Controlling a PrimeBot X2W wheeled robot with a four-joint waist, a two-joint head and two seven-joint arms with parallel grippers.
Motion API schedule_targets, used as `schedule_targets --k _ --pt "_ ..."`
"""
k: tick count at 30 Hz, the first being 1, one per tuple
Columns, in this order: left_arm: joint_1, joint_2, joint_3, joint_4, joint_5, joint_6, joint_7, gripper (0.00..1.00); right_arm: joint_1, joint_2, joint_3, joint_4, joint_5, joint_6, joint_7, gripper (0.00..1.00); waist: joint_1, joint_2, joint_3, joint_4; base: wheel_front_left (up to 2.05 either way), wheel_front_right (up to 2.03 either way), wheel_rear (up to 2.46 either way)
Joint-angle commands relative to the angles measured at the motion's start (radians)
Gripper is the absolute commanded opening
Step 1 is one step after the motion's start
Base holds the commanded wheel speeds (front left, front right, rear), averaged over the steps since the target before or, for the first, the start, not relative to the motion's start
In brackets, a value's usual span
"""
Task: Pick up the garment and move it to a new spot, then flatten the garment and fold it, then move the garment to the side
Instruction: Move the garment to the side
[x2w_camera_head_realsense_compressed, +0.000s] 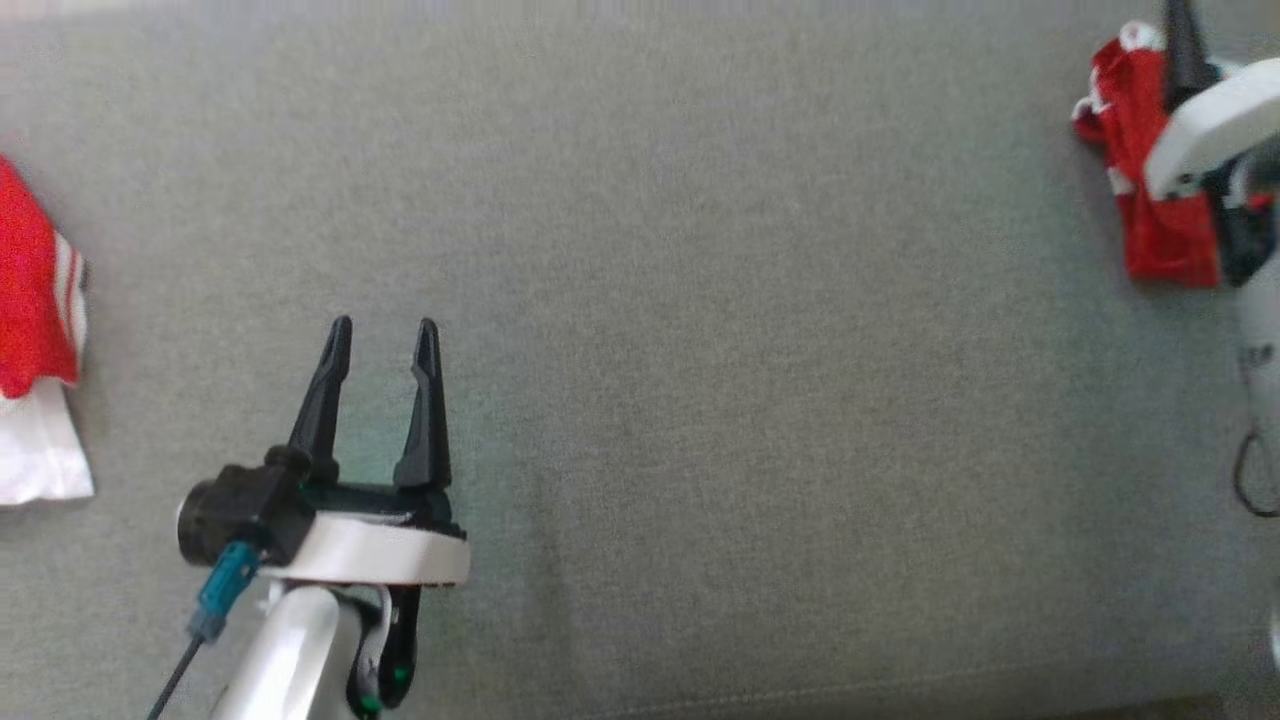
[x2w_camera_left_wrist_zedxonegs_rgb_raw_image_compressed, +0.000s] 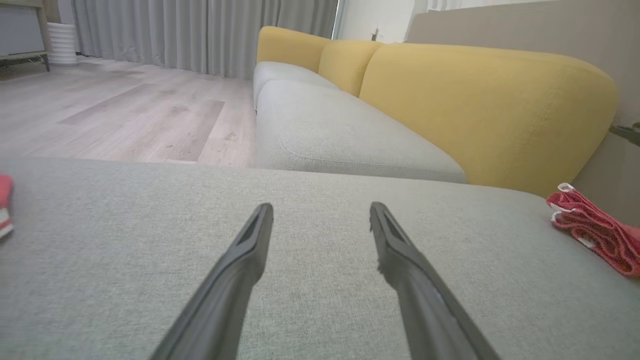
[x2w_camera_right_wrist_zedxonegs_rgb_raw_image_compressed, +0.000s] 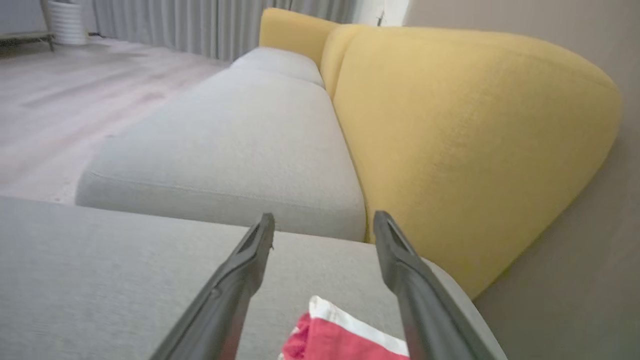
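I see the red garment (x2w_camera_head_realsense_compressed: 1125, 120) half hidden behind my right end effector (x2w_camera_right_wrist_zedxonegs_rgb_raw_image_compressed: 324, 222), whose spread, empty fingers hang just above it, while my left end effector (x2w_camera_head_realsense_compressed: 384, 330), also spread, sits well apart from it.

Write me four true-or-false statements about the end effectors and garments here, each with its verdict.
1. The left end effector is open over bare grey cushion. True.
2. The right end effector is shut on the red garment. False: its jaws stand open, and the garment lies on the cushion.
3. A second garment, red and white, lies at the head view's left edge. True.
4. The sofa backrests are blue. False: they are yellow.
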Motion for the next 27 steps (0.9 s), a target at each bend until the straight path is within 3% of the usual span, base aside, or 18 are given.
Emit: schedule_targets --k 1,12,21,27 --pt "0.008 0.002 0.045 -0.018 -0.009 0.002 -0.015 1.0 0.021 0.016 0.026 -0.043 0.01 0.007 -0.01 1.0 0.0001 0.0 -0.065 0.012 0.0 0.0 0.0" --pt "0.09 -0.021 0.072 0.072 -0.055 0.01 -0.033 1.0 0.294 0.158 0.05 -0.18 0.104 0.007 -0.027 1.0 0.0001 0.0 -0.236 0.062 0.0 0.0 0.0" --pt "0.19 -0.009 0.091 0.11 -0.064 0.023 -0.04 1.0 0.642 0.237 -0.002 -0.451 0.079 0.007 -0.025 1.0 0.0001 0.0 -0.303 0.091 0.0 0.0 0.0" --pt "0.234 -0.014 0.09 0.104 -0.064 0.025 -0.044 1.0 0.844 0.254 -0.053 -0.646 0.072 0.007 -0.009 1.0 0.0001 0.0 -0.318 0.094 0.0 0.0 0.0"
